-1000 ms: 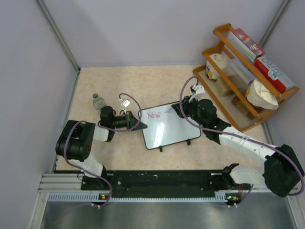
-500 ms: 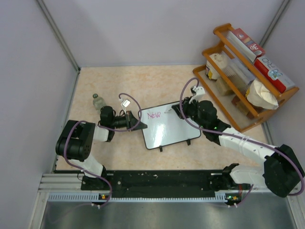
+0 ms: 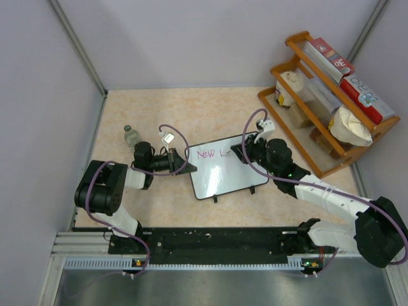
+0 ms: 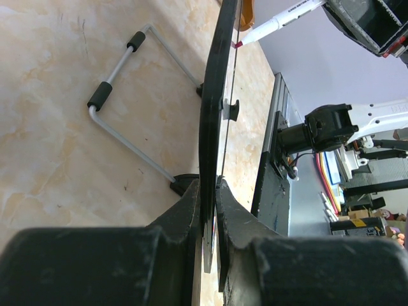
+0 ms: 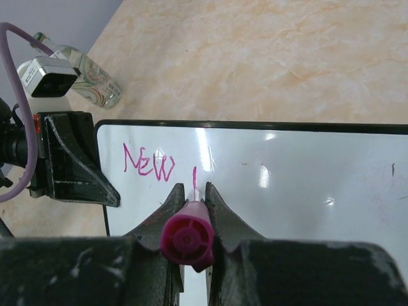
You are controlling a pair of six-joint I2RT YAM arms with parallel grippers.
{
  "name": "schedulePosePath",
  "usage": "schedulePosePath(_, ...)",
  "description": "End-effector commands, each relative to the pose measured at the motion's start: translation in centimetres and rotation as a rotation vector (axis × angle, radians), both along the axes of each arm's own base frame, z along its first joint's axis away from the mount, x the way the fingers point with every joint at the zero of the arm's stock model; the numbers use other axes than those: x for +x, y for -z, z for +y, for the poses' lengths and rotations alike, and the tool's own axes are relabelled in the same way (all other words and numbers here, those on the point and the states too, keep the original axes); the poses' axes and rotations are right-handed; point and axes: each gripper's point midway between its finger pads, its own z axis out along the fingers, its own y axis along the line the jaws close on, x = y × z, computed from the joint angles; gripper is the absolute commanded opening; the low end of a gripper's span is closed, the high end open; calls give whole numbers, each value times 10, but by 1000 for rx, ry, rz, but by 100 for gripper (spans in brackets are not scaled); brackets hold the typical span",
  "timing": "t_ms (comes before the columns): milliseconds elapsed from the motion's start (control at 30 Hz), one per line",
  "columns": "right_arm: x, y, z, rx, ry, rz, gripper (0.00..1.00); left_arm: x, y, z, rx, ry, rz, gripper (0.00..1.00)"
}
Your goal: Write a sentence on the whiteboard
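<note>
The whiteboard stands tilted on the table, white with a thin black frame. My left gripper is shut on its left edge; in the left wrist view the board's edge runs between the jaws. My right gripper is shut on a pink marker, its tip touching the board. The sentence reads "New" in pink, followed by one short vertical stroke at the marker tip. The sentence also shows in the top view.
A small clear bottle stands at the left, behind my left arm. A wooden rack with boxes and bags stands at the back right. The board's wire stand rests on the table behind it.
My right gripper has moved a little toward the near side down the board, and a new pink stroke has appeared to the right of "New". The left gripper has not moved.
</note>
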Motion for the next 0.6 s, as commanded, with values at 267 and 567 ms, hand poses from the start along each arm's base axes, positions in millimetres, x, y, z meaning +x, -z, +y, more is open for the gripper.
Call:
schedulePosePath(267, -3, 10, 4, -11, -41, 17, 0, 1, 3, 1, 4, -10, -12, 0)
schedulePosePath(567, 3, -14, 12, 54, -42, -10, 0, 1, 4, 1, 4, -10, -9, 0)
